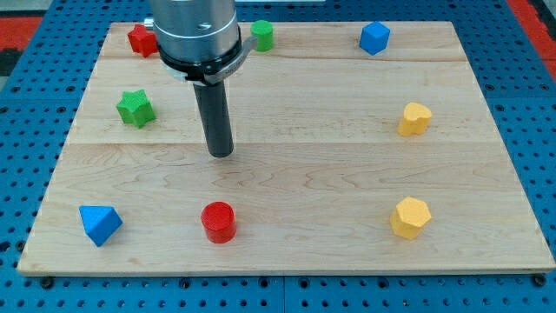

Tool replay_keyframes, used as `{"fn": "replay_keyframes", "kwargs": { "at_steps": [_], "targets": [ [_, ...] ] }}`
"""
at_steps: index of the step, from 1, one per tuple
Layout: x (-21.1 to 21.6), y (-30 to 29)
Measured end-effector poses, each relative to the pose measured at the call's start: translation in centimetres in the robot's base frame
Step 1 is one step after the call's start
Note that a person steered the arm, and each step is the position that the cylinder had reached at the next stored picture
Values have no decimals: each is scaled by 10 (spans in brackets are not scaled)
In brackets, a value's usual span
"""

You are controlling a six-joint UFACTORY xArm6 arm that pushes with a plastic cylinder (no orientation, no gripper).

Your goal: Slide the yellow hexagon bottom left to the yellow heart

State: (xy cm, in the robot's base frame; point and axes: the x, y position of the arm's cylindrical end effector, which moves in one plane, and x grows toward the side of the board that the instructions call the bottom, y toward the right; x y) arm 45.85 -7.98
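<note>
Only one camera view here, so that's the whole tour. There are no jaws on this rig at all, just a straight dark rod, so nothing is clamped or let go. My tip (221, 153) sits on the desk (304, 174) a bit left of centre, touching no block.

The yellow hexagon (410, 217) is near the desk's bottom right corner. The yellow heart (414, 118) is straight above it, by the right edge, well apart. So the hexagon is already below the heart, just not to its left, and I'd say it needs a nudge up and a little leftward to land at the heart's bottom left.

Other stuff:
- red cylinder (218, 222) near the bottom edge, below my tip
- blue block (100, 224), wedge-ish, at the bottom left corner
- green star (135, 108) by the left edge
- red block (142, 40) and green block (261, 35) along the top edge, partly hidden by the arm
- blue cube (374, 37) near the top right

What could go wrong: my tip is far off, so it has to swing round to the hexagon's underside first. Hit it off-centre and it will spin or slip sideways, maybe off the right edge. Push too far up and it bumps the heart and shifts it.
</note>
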Motion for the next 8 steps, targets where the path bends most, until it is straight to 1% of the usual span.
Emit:
{"fn": "replay_keyframes", "kwargs": {
  "at_steps": [3, 4, 5, 6, 7, 8],
  "targets": [
    [0, 2],
    [8, 13],
    [12, 81],
    [42, 106],
    [115, 114],
    [154, 172]
  ]
}}
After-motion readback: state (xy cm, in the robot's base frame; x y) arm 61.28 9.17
